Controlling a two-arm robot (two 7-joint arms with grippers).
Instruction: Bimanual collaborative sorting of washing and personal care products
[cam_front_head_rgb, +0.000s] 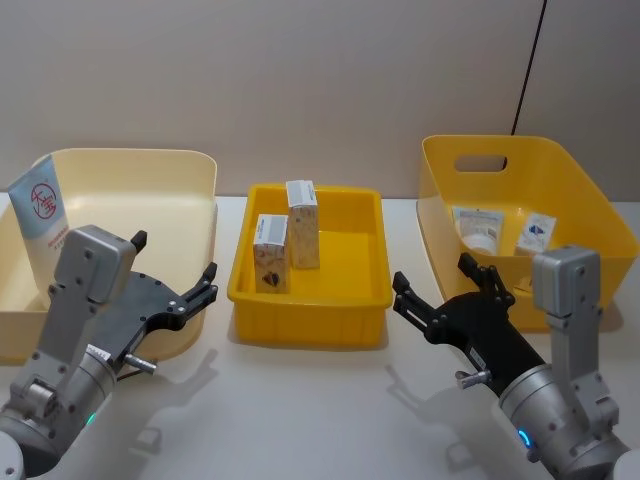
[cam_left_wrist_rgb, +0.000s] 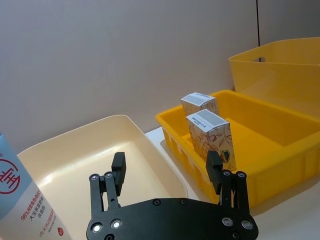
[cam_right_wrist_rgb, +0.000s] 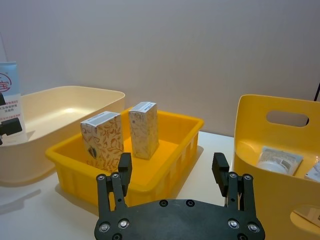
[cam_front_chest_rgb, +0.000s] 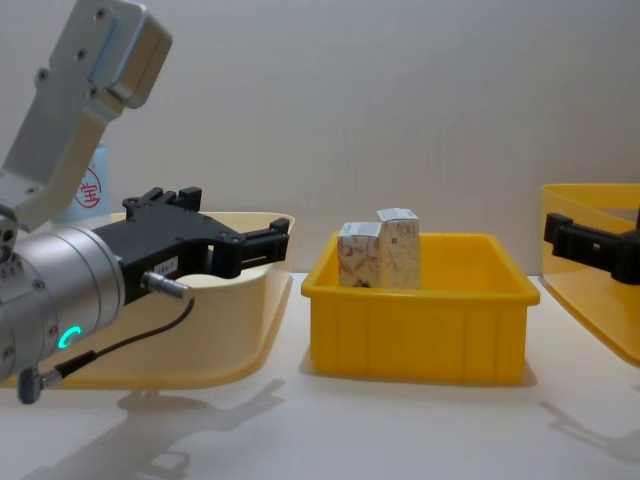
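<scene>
Nearest, at about 7 o'clock on the surface, the left gripper hovers with its fingers spread wide and nothing between them. It points toward 1 o'clock, by the near right corner of the cream bin. At about 5 o'clock the right gripper is held the same way, its fingers spread and empty. It points toward 11 o'clock, between the tray and the yellow bin.

Past them, at 12 o'clock, the tray sits flat and holds two upright cartons. The near carton stands at the tray's left side. The far carton stands just behind it at its 1 o'clock, very close, though whether they touch is unclear.

At 10 o'clock lies the cream bin, with the blue tube standing tilted against its left wall, a red ring on its face. At 2 o'clock, the yellow bin holds a pale pack and a small pack side by side on its floor, well apart from either gripper.
</scene>
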